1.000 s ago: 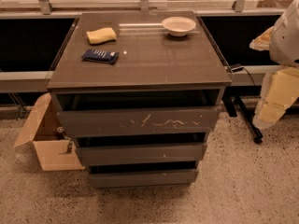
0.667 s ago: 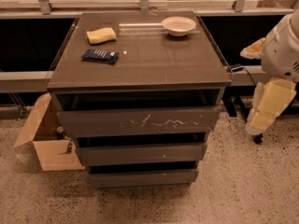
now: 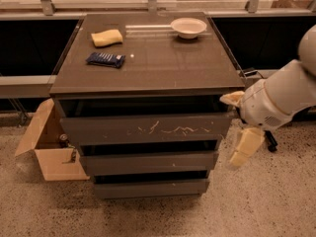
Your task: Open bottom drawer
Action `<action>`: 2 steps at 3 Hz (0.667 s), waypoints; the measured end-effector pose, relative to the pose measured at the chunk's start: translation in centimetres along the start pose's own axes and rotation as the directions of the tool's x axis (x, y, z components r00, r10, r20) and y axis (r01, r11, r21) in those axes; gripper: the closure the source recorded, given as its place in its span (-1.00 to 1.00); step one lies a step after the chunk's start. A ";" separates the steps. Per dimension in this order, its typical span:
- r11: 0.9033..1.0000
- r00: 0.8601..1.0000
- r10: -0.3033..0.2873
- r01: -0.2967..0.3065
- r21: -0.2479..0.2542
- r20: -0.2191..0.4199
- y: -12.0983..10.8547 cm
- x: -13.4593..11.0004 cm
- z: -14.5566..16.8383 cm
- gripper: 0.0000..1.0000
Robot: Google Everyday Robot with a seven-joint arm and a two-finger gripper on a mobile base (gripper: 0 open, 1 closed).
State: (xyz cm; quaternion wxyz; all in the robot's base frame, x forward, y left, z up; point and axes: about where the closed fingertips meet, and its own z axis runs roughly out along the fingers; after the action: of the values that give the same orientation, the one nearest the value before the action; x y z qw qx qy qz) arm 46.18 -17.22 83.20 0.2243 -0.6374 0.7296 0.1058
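Bottom drawer [image 3: 150, 186] is found lowest in the dark cabinet [image 3: 148, 68], just above the speckled floor [image 3: 148, 218]. Its plain, handleless front is seen pushed in, with a dark gap above it. No contact with it is observed.

Directly above, the plain middle drawer [image 3: 148, 162] is noted, and above that the larger top drawer [image 3: 145, 128], marked with pale scratches.

The gripper [image 3: 233, 130] is located just beside the cabinet's right edge, level with the top and middle drawers. Its two pale fingers [image 3: 245, 147] are spread apart and nothing is held between them. The arm is cut off by the right border.

On the cabinet top, a yellow sponge [image 3: 106, 37], a dark blue packet [image 3: 105, 59] and a white bowl [image 3: 188, 27] are recorded, the first two close together and the bowl apart. Pale marks on the packet cannot be read.

An open cardboard box [image 3: 49, 157] is set on the floor at the cabinet's left; its contents are hard to make out.
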 end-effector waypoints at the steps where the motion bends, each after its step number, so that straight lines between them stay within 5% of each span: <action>1: 0.998 1.000 0.021 -0.021 -0.062 0.003 0.3 0.3 4.3 -1.00; 2: 0.997 1.000 0.014 -0.014 -0.069 0.006 0.5 0.4 5.0 -1.00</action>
State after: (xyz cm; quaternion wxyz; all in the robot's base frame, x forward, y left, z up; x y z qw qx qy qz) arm 46.62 -15.27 78.60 0.2037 -0.6393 0.7291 0.1347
